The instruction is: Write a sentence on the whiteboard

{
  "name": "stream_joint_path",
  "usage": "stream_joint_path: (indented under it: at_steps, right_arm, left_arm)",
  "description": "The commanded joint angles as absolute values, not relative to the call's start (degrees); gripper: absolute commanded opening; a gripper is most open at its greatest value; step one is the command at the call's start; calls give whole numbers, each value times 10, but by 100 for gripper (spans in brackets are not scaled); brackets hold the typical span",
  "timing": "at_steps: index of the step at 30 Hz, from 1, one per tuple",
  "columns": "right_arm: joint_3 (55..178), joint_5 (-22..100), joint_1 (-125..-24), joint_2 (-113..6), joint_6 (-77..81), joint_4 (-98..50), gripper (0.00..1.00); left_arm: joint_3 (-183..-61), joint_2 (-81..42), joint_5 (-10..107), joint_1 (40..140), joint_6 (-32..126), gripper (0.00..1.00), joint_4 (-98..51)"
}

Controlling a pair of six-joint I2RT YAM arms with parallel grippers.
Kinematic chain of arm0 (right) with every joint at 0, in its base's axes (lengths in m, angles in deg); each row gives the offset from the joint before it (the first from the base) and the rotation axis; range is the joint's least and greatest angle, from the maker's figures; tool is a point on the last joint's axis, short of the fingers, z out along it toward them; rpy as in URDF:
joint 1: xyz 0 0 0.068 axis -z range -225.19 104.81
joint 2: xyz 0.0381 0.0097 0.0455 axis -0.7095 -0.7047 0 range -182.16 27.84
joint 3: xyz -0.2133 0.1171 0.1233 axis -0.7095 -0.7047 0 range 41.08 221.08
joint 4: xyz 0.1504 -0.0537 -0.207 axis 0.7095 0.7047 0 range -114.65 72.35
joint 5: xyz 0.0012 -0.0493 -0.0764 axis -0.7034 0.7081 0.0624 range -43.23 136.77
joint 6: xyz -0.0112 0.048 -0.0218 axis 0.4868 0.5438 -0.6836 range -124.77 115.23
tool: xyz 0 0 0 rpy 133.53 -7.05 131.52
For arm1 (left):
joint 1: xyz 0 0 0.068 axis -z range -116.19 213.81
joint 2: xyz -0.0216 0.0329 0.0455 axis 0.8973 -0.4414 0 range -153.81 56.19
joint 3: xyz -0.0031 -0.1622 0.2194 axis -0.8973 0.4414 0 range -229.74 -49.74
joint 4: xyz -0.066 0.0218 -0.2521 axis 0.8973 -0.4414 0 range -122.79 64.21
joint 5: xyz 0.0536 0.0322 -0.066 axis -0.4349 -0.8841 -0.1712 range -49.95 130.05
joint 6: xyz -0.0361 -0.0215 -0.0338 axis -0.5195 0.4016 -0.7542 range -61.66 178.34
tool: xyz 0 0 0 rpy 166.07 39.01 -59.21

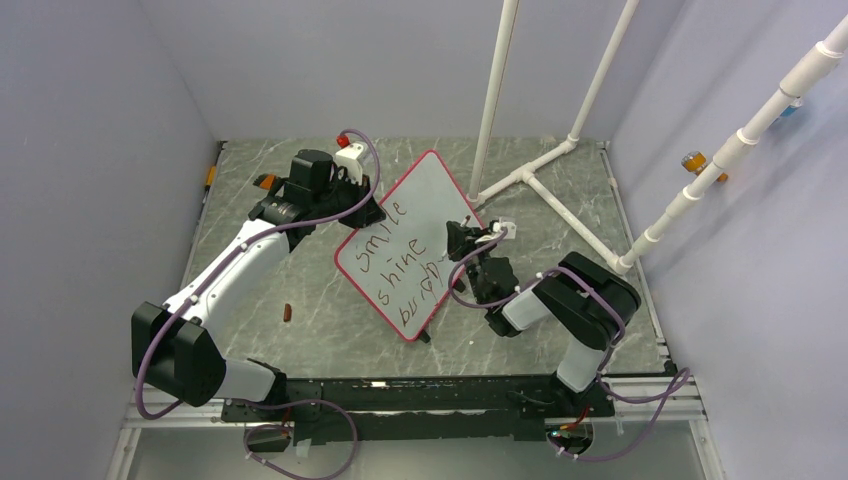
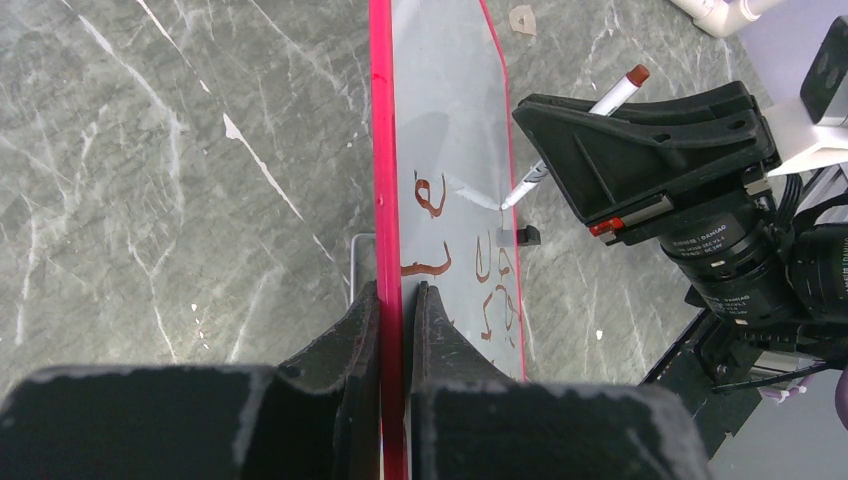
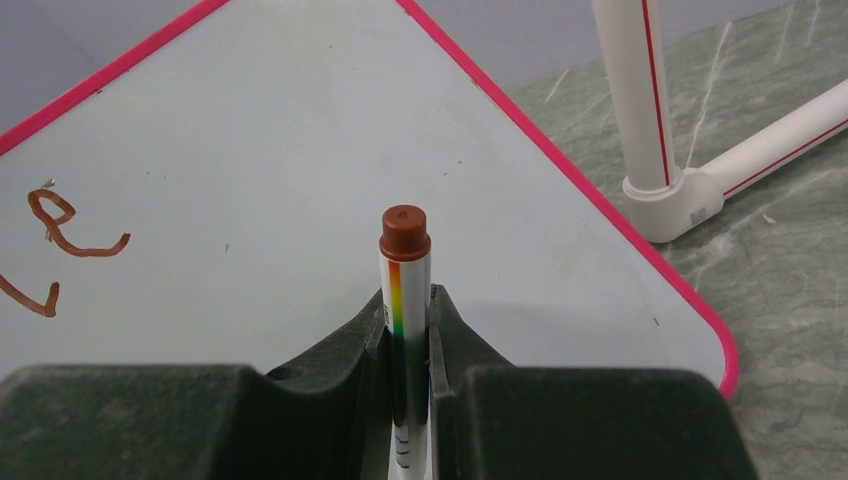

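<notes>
- The whiteboard (image 1: pixel 435 195) is a flat white square with rounded corners and a thin red-pink rim. It stands raised at a tilt over the grey, marble-veined tabletop (image 1: pixel 300 270), one corner pointing down.
- The sentence (image 1: pixel 398 265) runs across the board's face in stacked reddish-brown lines: "smile", "shine" and a scrawled third word.
- Your left gripper (image 1: pixel 368 208) has its matte black jaws nearly closed, pinching the board's rim at the edge beside "smile".
- Your right gripper (image 1: pixel 478 240), at the opposite edge of the board, has its jaws narrow around the marker (image 3: pixel 405 290). This is a slim white barrel with a rainbow stripe and a rounded reddish-brown end.
- Only the left wrist view shows you the board edge-on. Its face is glossy enough to mirror the marker, whose tip meets its own reflection beside an "e".
- Only the right wrist view shows you the stripe and the blank part of the board.
- Only the top view shows all three lines together, plus the white pipe frame (image 1: pixel 545 180) beyond the board.
</notes>
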State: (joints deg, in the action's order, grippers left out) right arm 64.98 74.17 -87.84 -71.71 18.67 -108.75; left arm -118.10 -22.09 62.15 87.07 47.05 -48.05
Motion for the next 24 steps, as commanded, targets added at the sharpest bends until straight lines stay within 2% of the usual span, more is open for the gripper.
stream_joint_path:
  at_steps: [1, 8, 24]
  right_arm:
    - [658, 728, -876, -693, 180, -1115, 0]
    - [652, 719, -876, -663, 195, -1106, 0]
    - [674, 719, -877, -714, 201, -1098, 0]
  left_arm:
    - [-1182, -221, 585, 870, 520, 0, -465]
    - [-1181, -217, 588, 870, 520, 0, -465]
    - [-1180, -214, 588, 870, 520, 0, -464]
